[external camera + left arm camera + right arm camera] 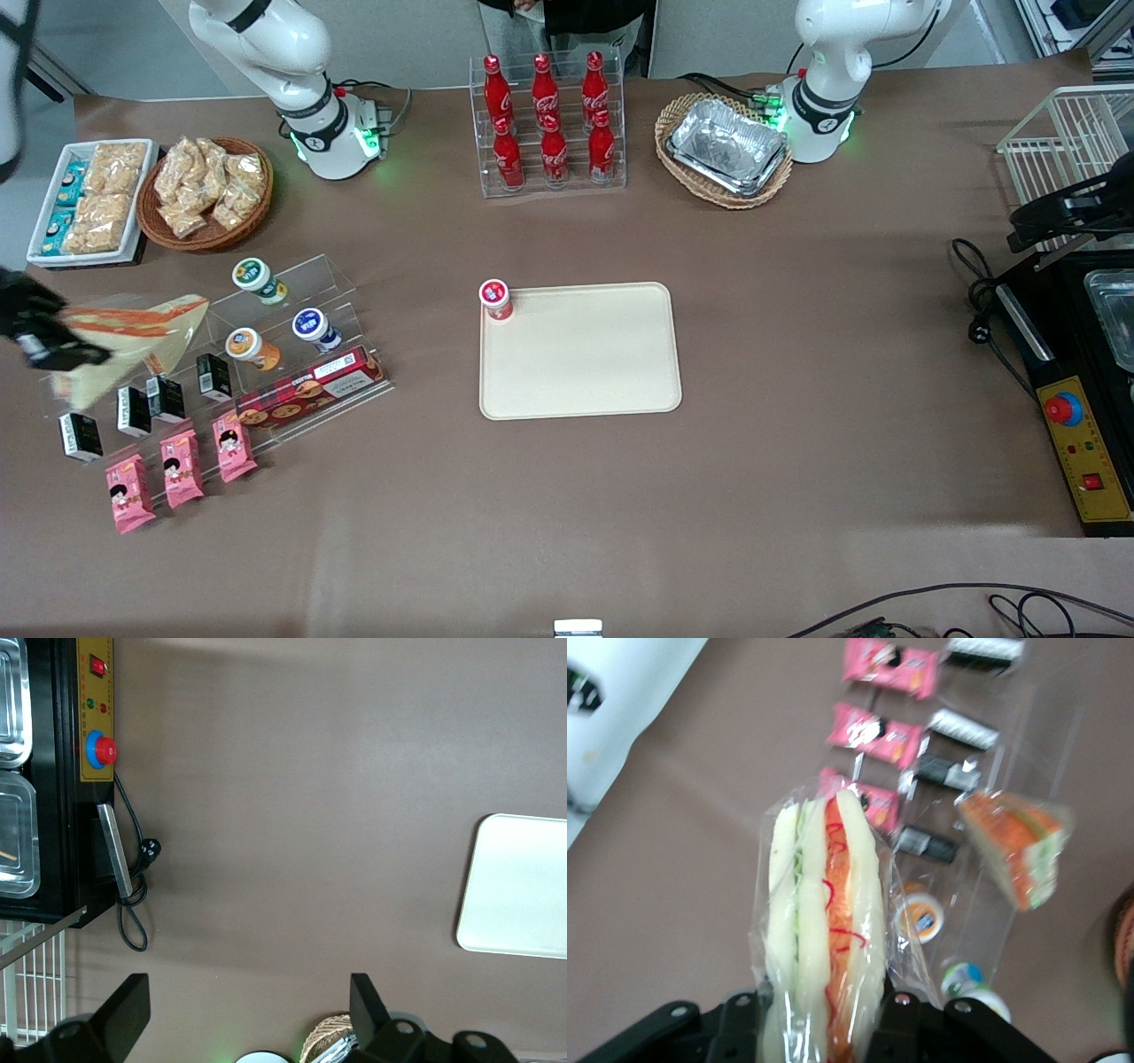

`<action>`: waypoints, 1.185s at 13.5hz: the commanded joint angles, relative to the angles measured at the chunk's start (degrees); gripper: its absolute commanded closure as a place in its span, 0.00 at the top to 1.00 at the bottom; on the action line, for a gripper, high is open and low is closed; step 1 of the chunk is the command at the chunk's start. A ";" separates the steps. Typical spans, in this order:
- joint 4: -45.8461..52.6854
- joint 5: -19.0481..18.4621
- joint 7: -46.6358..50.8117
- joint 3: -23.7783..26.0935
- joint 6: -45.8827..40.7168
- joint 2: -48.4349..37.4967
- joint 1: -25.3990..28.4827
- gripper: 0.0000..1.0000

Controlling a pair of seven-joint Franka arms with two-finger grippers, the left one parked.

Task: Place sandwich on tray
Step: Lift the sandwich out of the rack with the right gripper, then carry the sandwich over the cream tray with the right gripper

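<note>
The sandwich point(824, 930) is gripped between the fingers point(908, 1014) of the end effector point(824, 1019) and is held clear of the worktop point(797, 461), above the snack display at the working arm's end. A second wedge point(1019, 850) lies below on the clear stand. The pick is judged complete; transfer and release remain. The tray point(585, 372) lies well apart at mid-worktop, with a red-lidded cup point(495, 299) at one corner.

White arm point(266, 44); black end effector point(824, 1019).
</note>
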 commanded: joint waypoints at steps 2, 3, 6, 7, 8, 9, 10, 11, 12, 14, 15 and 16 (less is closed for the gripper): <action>1.17 -0.10 14.14 13.81 -1.89 -0.50 -0.43 0.39; 1.17 -0.19 17.32 16.89 -1.37 -0.41 -0.34 0.39; 1.17 -3.95 18.23 20.87 0.12 1.08 6.04 0.39; 1.17 -5.89 18.23 20.79 0.48 2.04 9.81 0.39; 1.17 -7.56 18.58 20.79 0.75 3.18 13.16 0.39; 1.17 -8.18 19.97 20.79 1.53 4.07 15.63 0.39; 1.09 -8.28 22.86 20.87 4.06 4.86 17.05 0.39; 1.17 -8.54 24.80 20.79 6.09 6.35 19.32 0.39; 1.17 -9.59 25.43 20.79 6.63 7.75 21.35 0.38; 1.26 -11.96 26.66 20.70 7.33 10.30 24.69 0.37; 1.26 -13.01 31.02 20.61 8.30 11.19 26.10 0.37; 1.26 -14.85 37.85 20.61 9.96 12.67 27.33 0.37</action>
